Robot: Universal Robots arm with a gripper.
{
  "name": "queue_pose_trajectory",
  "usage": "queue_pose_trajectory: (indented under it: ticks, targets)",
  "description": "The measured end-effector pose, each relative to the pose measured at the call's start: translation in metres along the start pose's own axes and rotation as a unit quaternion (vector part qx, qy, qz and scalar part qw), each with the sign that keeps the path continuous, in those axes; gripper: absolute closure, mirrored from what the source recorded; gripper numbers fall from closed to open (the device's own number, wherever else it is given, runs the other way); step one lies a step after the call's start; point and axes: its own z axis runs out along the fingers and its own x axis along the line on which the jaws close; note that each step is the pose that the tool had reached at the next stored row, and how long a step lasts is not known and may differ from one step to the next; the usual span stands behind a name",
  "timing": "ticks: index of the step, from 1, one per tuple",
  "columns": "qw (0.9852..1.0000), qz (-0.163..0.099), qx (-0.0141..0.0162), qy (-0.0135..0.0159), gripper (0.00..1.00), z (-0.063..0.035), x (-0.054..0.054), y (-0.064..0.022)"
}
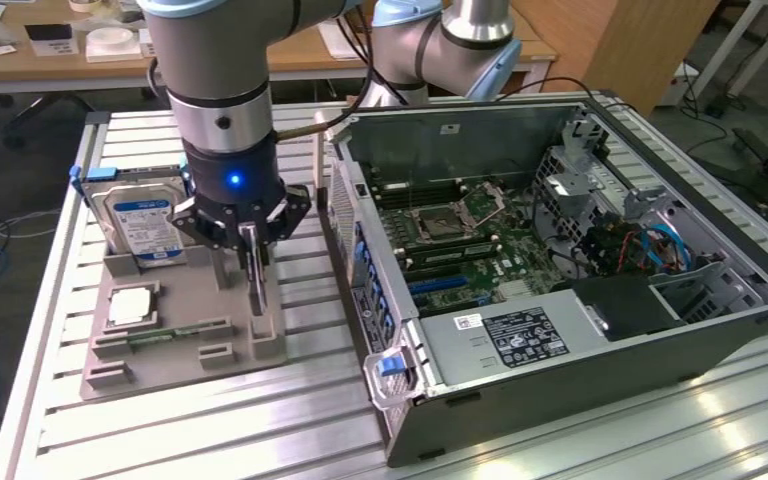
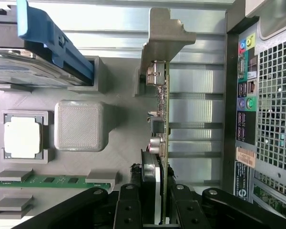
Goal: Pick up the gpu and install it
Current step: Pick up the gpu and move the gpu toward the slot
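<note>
The fingers [image 2: 128, 205] clench the gpu [image 2: 162, 119] edge-on, one on each face, over a grey parts tray [image 1: 171, 300] on the slatted bench [image 1: 224, 420] beside the open computer case [image 1: 704, 330].

i work in a lab. an open computer case [image 1: 704, 330] sits on my slotted aluminium bench [image 1: 224, 430]. wooden desks [image 1: 304, 55] stand behind.

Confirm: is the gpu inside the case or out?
Out: the gpu stands on edge at the grey tray, between the fingers, beside the case.
</note>
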Motion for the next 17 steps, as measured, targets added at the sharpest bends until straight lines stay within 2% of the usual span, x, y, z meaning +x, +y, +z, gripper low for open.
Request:
queue_pose_trajectory:
  ticks: [17]
  targets:
    - [1.0000, 0.000, 0.0000, 0.0000, 0.72, -0.0100, -0.0002, 0.0004]
